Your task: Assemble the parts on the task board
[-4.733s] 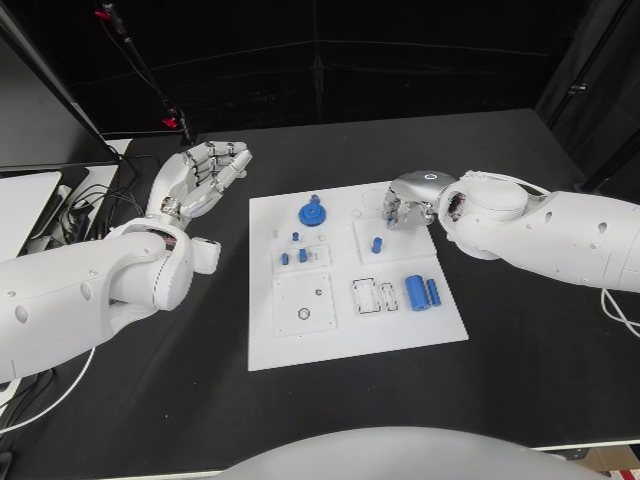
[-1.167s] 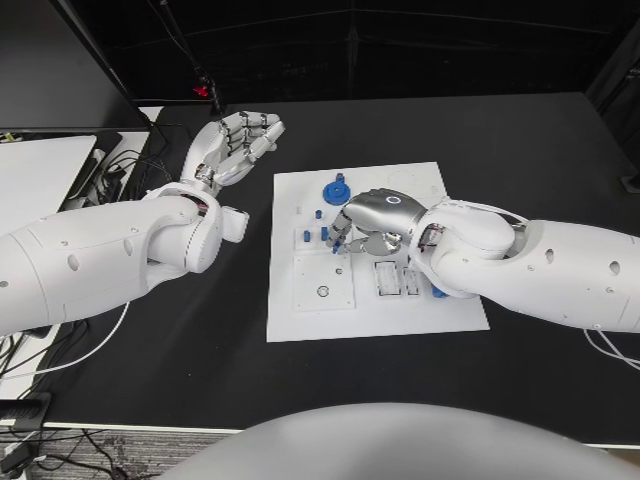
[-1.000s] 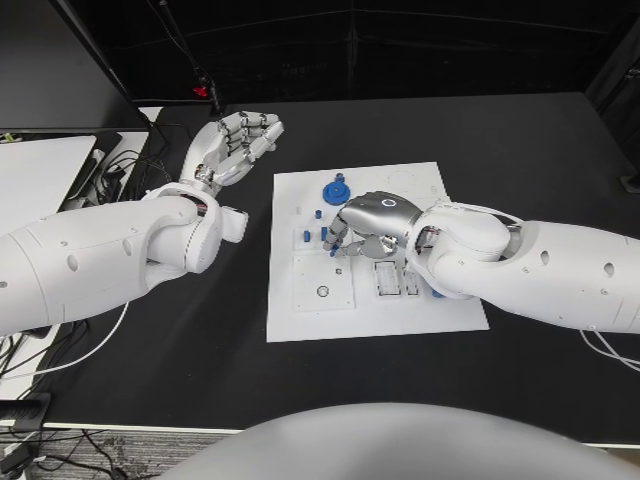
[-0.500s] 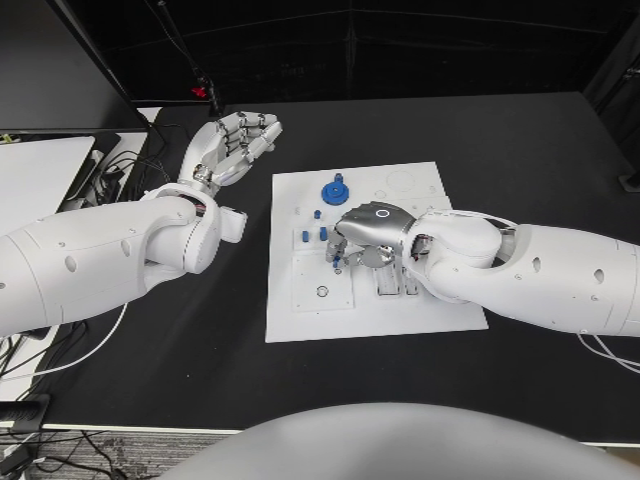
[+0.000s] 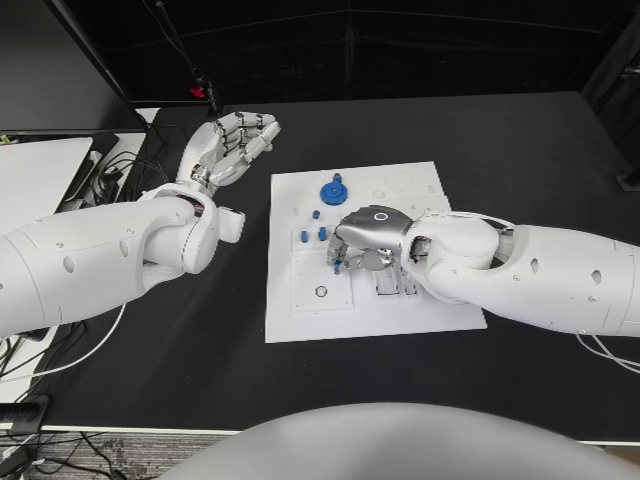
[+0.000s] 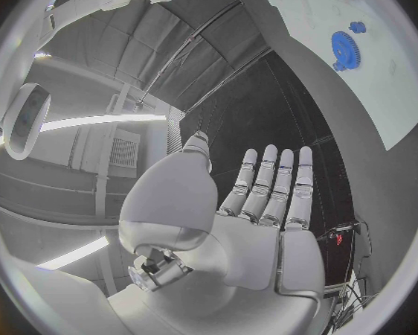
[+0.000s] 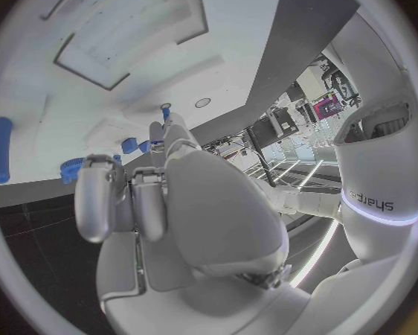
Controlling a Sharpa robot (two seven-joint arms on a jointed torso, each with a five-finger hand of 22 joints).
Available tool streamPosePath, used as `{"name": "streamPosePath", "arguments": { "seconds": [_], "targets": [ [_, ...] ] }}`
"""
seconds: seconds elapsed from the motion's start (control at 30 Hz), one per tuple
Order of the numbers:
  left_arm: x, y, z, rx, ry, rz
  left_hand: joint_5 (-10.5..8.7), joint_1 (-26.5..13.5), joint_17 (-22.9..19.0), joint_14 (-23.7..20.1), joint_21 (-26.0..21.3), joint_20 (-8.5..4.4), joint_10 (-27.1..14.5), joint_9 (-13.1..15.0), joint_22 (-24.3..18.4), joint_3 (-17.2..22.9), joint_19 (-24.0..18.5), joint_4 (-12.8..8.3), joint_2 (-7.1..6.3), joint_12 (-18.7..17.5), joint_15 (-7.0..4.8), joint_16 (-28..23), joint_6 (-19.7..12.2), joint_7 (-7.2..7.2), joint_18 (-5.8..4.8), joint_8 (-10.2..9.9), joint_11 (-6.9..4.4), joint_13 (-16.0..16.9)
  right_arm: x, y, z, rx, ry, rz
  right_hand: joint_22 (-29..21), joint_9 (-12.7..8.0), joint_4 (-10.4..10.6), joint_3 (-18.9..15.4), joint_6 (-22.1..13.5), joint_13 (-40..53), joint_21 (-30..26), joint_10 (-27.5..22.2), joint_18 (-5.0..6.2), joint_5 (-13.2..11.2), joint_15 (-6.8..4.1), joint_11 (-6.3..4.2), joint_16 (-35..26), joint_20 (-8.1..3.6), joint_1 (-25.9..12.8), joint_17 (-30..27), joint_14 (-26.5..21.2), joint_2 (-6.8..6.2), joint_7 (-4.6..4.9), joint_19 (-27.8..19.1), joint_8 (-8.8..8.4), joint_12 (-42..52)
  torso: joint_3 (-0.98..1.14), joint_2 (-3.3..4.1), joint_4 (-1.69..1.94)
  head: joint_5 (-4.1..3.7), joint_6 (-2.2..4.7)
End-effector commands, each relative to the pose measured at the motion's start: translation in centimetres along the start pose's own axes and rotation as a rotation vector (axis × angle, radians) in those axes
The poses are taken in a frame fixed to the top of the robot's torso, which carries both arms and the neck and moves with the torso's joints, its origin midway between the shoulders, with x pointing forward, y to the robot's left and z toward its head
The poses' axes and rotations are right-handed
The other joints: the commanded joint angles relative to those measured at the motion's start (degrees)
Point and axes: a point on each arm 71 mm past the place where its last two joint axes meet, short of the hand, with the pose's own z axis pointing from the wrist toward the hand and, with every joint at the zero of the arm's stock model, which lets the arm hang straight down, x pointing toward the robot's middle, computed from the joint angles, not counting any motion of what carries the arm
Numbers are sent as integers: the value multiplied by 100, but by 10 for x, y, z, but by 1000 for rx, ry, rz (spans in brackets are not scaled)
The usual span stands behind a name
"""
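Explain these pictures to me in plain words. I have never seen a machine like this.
This is a robot with two white arms, each ending in a hand. One picture looks down from its head; the other two come from fisheye cameras at its wrists. On the black table lies a white task board with small blue parts, among them a blue gear. The left hand is off the board beside it, flat, fingers spread, holding nothing. The right hand is over the middle of the board, fingers bent downward; whether it holds a part I cannot tell.
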Motion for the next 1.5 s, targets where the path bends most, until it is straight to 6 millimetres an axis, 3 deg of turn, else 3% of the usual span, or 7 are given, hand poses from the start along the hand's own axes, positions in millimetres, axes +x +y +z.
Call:
{"name": "streamPosePath", "arguments": {
  "seconds": [0.03,0.8,1.0,1.27,1.5],
  "targets": [
    [0,-11,0,142,2,-5,22,-15,-7,-37,20,0,-51,-9,-6,-29,34,-6,53,33,-6,32,-41,672,-61,22,0,-6,0,1,0,-9,11,-10,1053,6,-2,27,6,7,-35,14,-59,30,14,28,-32,-2,25,855,464,-21,29,92,2,-39,1,2,4,-6,0],
    [0,-11,0,141,0,-3,22,-15,-7,-37,20,0,-51,-9,-6,-29,34,-6,53,33,-6,32,-41,672,-61,22,0,-6,3,4,2,-11,39,-9,1038,-6,-1,57,-28,6,-69,-15,-51,29,29,45,-26,10,-4,868,467,-59,46,75,-40,-84,-1,1,-2,-10,0],
    [0,-11,0,142,3,-5,26,-7,-19,-37,20,0,-52,-13,-11,-36,35,-7,67,48,-6,45,-45,672,-62,34,0,-6,4,4,3,-8,52,-9,1017,-28,20,72,-119,5,-120,-115,-39,21,49,65,-36,32,-80,848,462,-181,34,49,-123,-107,4,2,2,-11,0],
    [-1,-10,0,140,3,-5,26,-7,-20,-37,20,0,-52,-13,-12,-37,35,-7,67,49,-6,45,-45,672,-62,34,0,-6,4,6,3,-10,61,-9,885,-52,144,-28,-392,8,-402,-483,26,-1,113,156,-148,82,-335,617,407,-443,71,-97,-290,-104,2,2,-2,-16,0],
    [-1,-10,0,138,3,-5,28,-5,-24,-38,20,0,-53,-15,-13,-39,35,-7,72,54,-6,49,-46,672,-62,38,0,-6,4,6,3,-15,54,-8,845,-49,154,-99,-496,14,-484,-562,45,-6,130,176,-189,103,-480,539,386,-528,38,-136,-304,-91,3,4,-2,-21,0]
  ]
}}
